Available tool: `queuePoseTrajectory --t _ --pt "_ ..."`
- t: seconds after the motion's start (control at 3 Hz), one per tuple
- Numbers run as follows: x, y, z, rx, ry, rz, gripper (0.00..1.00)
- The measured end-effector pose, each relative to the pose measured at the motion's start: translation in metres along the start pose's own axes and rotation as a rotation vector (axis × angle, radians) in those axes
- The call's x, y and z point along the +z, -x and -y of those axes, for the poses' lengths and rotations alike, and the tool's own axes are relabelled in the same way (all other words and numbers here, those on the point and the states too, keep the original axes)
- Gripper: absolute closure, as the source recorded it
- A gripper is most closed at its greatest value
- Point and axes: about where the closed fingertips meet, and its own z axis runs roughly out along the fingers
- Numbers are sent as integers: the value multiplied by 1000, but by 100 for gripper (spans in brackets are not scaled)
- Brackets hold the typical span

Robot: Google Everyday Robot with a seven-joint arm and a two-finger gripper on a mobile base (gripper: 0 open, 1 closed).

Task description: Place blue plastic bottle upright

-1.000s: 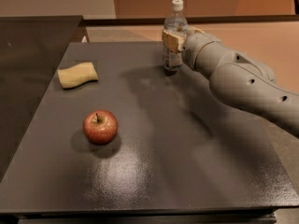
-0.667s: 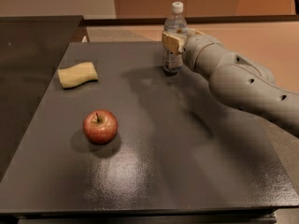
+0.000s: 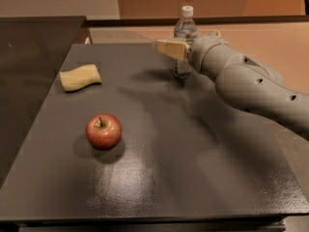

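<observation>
The blue plastic bottle stands upright on the far edge of the dark table, its white cap on top. My gripper is at the bottle's mid-height, reaching in from the right on the grey arm. One beige finger crosses in front of the bottle's lower half and points left past it. The fingers look spread, so the gripper seems open beside the bottle. The bottle's base is partly hidden behind the finger and the wrist.
A red apple sits at the front left of the table. A pale yellow sponge-like object lies at the left. A darker counter adjoins on the left. A tan surface lies behind the table.
The beige finger, which sat tight across the bottle, now sticks out to the left past it. The bottle stays upright in the same spot.
</observation>
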Motion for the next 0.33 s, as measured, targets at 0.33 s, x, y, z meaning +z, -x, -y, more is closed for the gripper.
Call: queuePoseTrajectory --t 0.33 --pt "0 0 0 0 0 0 0"
